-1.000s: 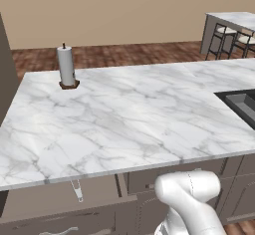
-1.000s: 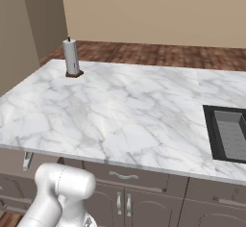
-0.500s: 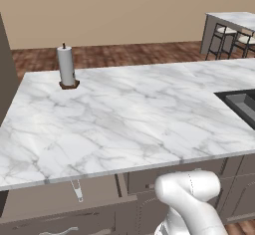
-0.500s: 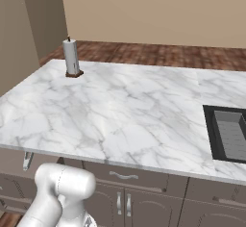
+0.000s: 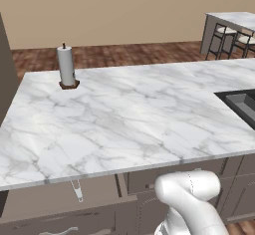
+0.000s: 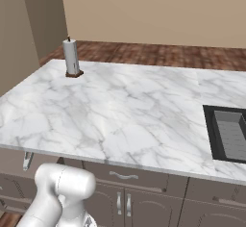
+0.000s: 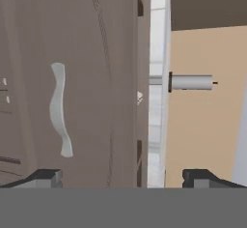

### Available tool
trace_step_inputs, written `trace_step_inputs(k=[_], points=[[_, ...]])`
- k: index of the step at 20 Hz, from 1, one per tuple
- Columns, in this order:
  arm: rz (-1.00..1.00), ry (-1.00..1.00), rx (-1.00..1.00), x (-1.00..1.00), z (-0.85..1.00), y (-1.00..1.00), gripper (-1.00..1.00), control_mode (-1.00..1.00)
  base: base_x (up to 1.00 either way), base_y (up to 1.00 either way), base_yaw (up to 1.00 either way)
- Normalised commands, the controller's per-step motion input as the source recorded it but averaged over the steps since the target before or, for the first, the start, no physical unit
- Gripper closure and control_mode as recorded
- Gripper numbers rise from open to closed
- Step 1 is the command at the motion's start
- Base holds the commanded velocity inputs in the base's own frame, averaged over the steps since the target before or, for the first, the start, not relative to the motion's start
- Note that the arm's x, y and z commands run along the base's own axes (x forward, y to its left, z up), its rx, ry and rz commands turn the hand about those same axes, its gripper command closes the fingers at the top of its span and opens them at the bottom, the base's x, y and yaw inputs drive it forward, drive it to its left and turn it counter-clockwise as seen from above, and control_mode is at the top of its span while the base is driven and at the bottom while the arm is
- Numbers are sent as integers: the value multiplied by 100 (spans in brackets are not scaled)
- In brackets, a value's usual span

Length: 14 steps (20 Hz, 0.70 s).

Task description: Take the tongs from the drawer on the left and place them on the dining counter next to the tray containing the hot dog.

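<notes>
Jaws apart, facing matte grey-brown drawer [image 7: 96,92] front; curved silver handle [image 7: 60,108] ahead of left fingertip, untouched. Veined marble worktop [image 5: 124,119] edge overhanging just above drawer.

The claw [image 7: 123,178] hangs low, fingertips spread wide, holding nothing.

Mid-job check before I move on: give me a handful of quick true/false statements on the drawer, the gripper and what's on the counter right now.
1. The drawer on the left stands pulled out from under the marble top. True.
2. The gripper is shut on the tongs. False: its fingers stand wide apart with nothing between them.
3. A paper towel roll stands upright near the counter's far left corner. True.
4. The hand view faces the drawer front with its curved silver handle. True.
5. A blue tray sits beside the sink. False: only bare marble lies there.
</notes>
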Motion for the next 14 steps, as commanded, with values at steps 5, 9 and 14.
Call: trace_step_inputs(k=[5, 9, 14], points=[[0, 7, 0, 0, 10, 0, -100, -100, 0, 0, 0], [1, 10, 0, 0, 6, 0, -100, -100, 0, 0, 0], [0, 13, 3, 8, 11, -11, -100, -100, 0, 0, 0]])
